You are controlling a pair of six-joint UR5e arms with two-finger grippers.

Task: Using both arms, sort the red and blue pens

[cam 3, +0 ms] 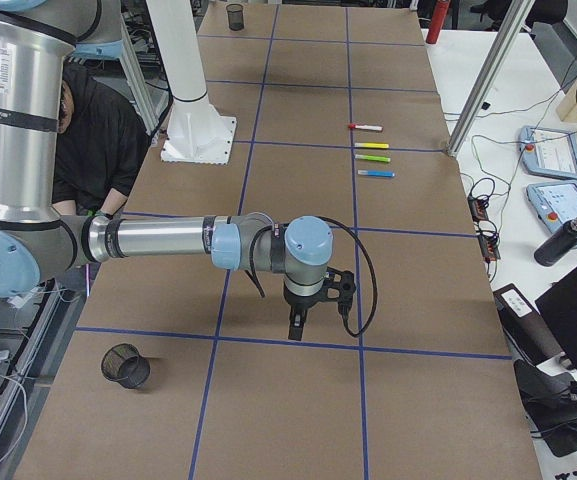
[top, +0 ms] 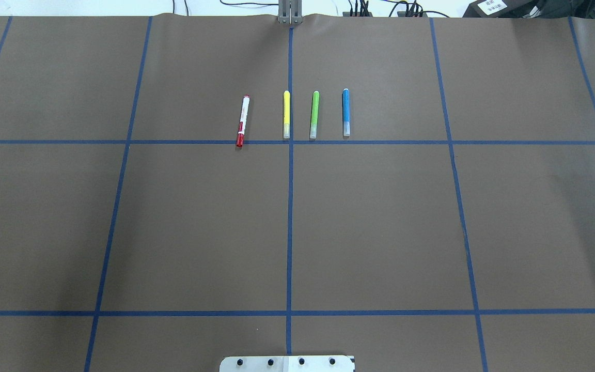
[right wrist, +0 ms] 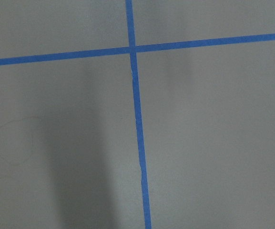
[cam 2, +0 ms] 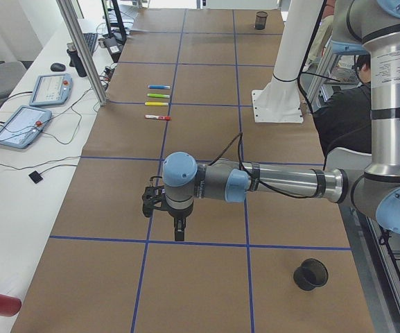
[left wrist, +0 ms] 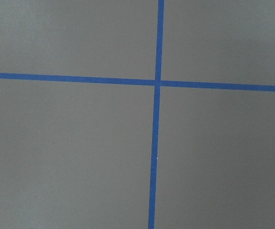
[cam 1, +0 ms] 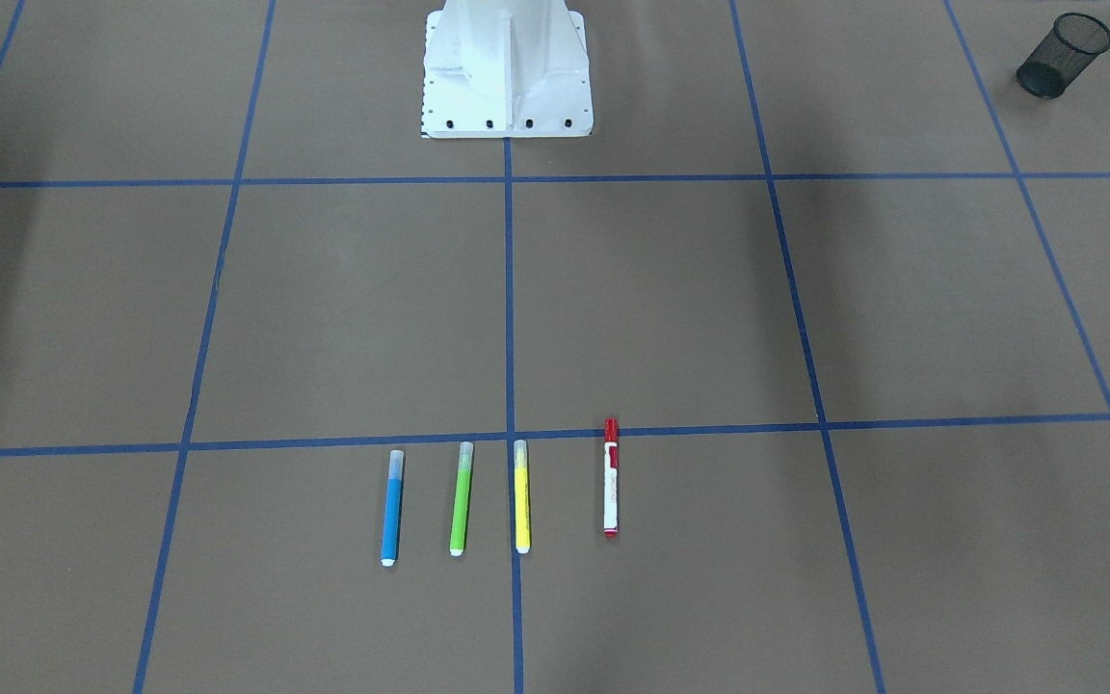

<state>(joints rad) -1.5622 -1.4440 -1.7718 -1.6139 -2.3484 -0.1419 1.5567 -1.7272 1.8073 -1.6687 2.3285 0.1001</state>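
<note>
The blue pen (cam 1: pixel 392 507), green marker (cam 1: pixel 461 498), yellow marker (cam 1: pixel 521 496), red pen (cam 1: pixel 611 477) lie parallel.

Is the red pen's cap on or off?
On. The red pen lies flat with its red cap fitted over one end.

The bench (top: pixel 199 222) is covered in brown paper and divided by blue tape lines (top: pixel 290 232). A red pen (top: pixel 243 121), a yellow marker (top: pixel 286 114), a green marker (top: pixel 314 114) and a blue pen (top: pixel 346 112) are laid side by side, apart. A black mesh cup (cam 1: pixel 1063 55) is stood near one corner.
</note>
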